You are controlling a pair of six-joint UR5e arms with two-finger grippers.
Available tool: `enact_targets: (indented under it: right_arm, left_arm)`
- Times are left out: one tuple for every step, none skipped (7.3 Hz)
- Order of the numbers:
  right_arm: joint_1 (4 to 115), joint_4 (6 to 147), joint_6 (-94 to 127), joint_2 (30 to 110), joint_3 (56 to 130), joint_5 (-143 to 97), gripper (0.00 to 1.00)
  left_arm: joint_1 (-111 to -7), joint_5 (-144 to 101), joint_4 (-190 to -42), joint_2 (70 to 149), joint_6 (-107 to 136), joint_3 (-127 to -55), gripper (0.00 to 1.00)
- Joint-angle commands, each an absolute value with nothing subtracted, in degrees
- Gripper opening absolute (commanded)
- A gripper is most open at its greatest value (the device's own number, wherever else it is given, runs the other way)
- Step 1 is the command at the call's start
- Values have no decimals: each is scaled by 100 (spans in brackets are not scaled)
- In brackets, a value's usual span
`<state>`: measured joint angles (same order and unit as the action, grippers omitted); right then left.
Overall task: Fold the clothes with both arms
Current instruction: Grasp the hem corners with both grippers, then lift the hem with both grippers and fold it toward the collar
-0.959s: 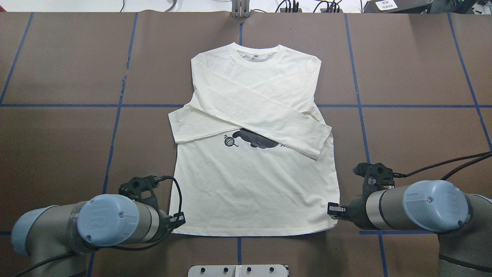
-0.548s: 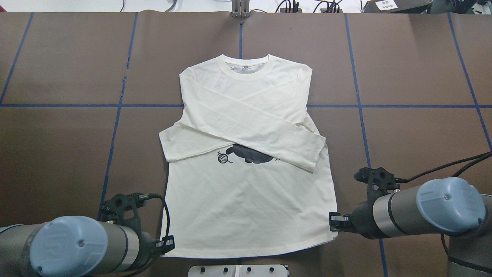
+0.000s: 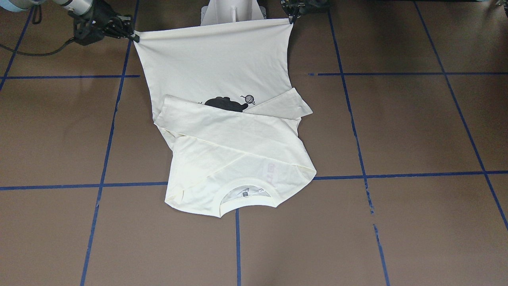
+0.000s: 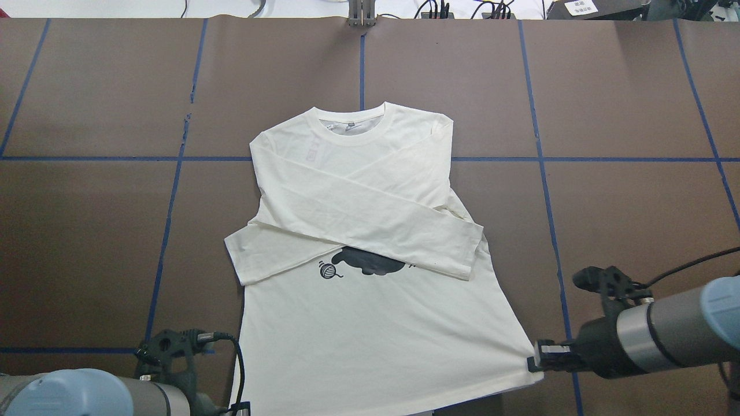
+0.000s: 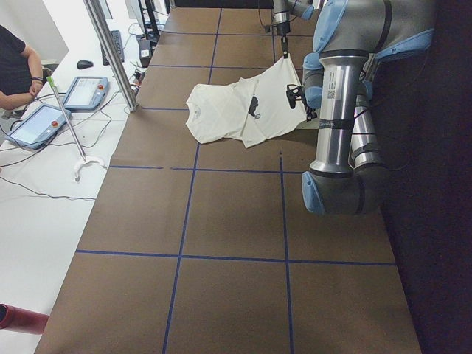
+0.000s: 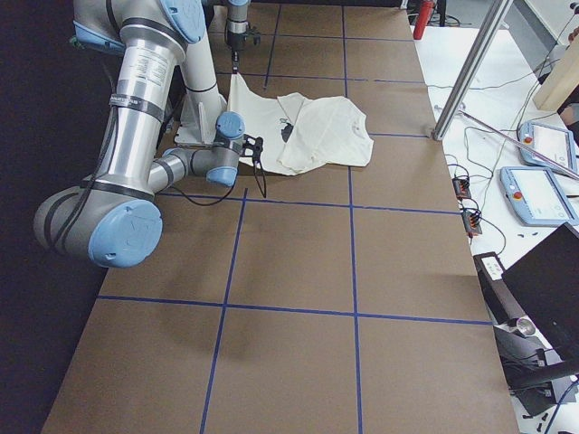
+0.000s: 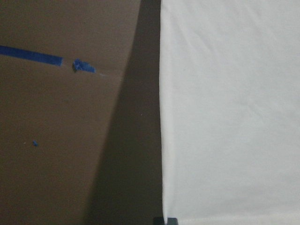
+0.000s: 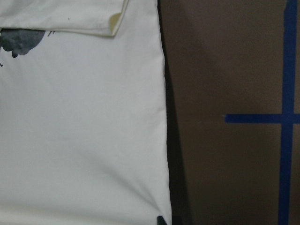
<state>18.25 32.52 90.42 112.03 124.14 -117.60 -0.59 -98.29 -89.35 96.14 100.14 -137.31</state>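
Note:
The cream-white shirt [image 4: 370, 231] lies print side up on the brown table, both long sleeves crossed over its chest. They half cover the black cat print [image 4: 370, 263]. My left gripper [image 4: 240, 409] is shut on the hem's left corner. My right gripper [image 4: 535, 362] is shut on the hem's right corner. In the front-facing view the hem is raised and stretched taut between the right gripper [image 3: 133, 36] and the left gripper [image 3: 293, 18], while the collar end of the shirt [image 3: 238, 159] rests on the table. Both wrist views show only cloth [image 7: 225, 117], a side edge [image 8: 84, 131] and bare table.
Blue tape lines [image 4: 361, 159] grid the brown table. The white pedestal base [image 3: 232, 12] stands just behind the raised hem. Off the far table edge are a metal pole [image 5: 110, 55], teach pendants [image 5: 85, 92] and a seated person [image 5: 15, 66].
Both grippers have drawn back toward the robot's base, keeping hold of the hem corners. The whole shirt has slid toward the robot and a little left.

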Motion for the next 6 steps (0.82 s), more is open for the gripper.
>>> enact_targets:
  right_arm:
    - [1767, 2979, 9044, 11312, 12305, -11742, 0]
    - [1758, 2979, 9053, 11216, 12244, -11733, 0]
    - [1801, 2997, 9053, 10989, 12121, -11716, 0]
    - [1967, 2997, 9053, 10795, 12016, -11751, 0]
    - [2221, 2997, 9044, 10532, 11962, -11829, 0]
    - [2415, 2997, 9044, 10338, 11849, -11839, 0]
  left_arm:
    - [-9, -9861, -8930, 9624, 9967, -13755, 0]
    - [-9, -9887, -8938, 9676, 9932, -13694, 0]
    - [-17, -9888, -8938, 9746, 9923, -13685, 0]
    - [-96, -9888, -8938, 9747, 9905, -13728, 0]
    - [-445, -10018, -8930, 9869, 9644, -13729, 0]
    - [-901, -10411, -8921, 9975, 9381, -13711, 0]
